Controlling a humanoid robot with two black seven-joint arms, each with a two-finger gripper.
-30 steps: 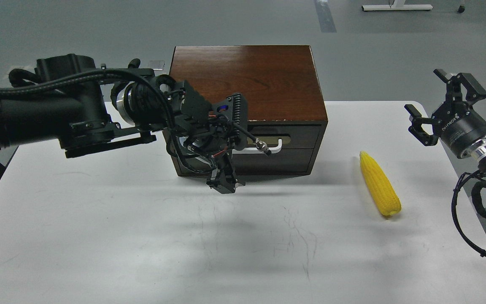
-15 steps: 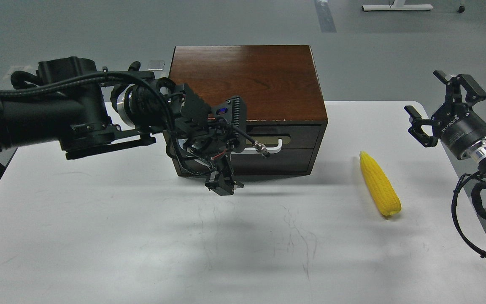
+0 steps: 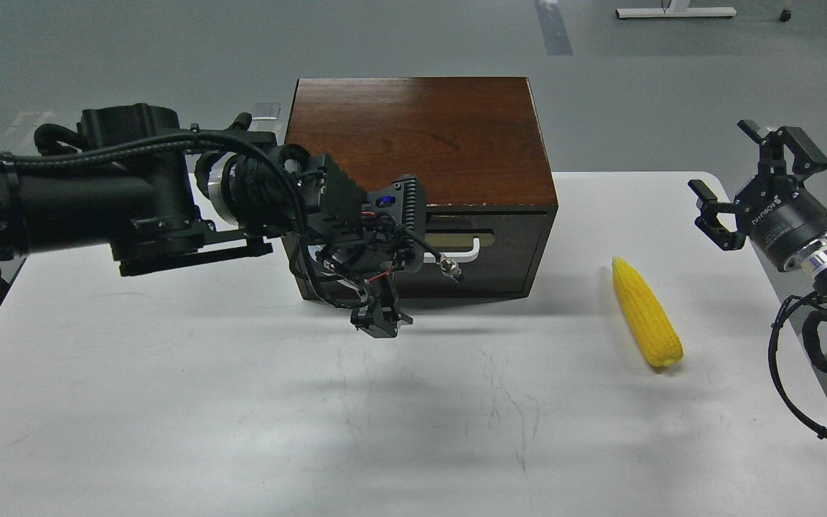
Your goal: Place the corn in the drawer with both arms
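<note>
left arm (image 3: 97, 201): coming in from the left edge, reaching across the table toward the front of the wooden box.
left gripper (image 3: 381, 319): hanging low in front of the box's lower left front, pointing down at the table. Seen dark and end-on, so I cannot tell how far the fingers are spread. Not seeing it grasping anything; contact with the box front is unclear.
cable connector (image 3: 448, 266): silver plug dangling off the left wrist, sitting in front of the drawer face just below the handle.
wooden box (image 3: 421, 136): reddish-brown, sitting at the back centre of the table, top bare.
drawer (image 3: 514, 230): looking closed or nearly so, front about flush with the box; left part is hiding behind the left wrist.
drawer handle (image 3: 467, 251): white bar, only its right end showing beside the wrist hardware. Left gripper is sitting below and left of it, not on it.
table (image 3: 241, 431): white top, faint scuff marks showing in the middle.
corn (image 3: 647, 313): lying flat on the table right of the box, well apart from it, tapered tip pointing away, blunt end nearer the camera. Far from the left gripper, nearer the right one, touching neither.
right gripper (image 3: 751, 169): hovering above the right table edge, fingers spread wide, holding nothing. Corn is lying below and to its left.
right arm (image 3: 815, 251): entering from the right edge, silver wrist ring and looping cable showing.
</note>
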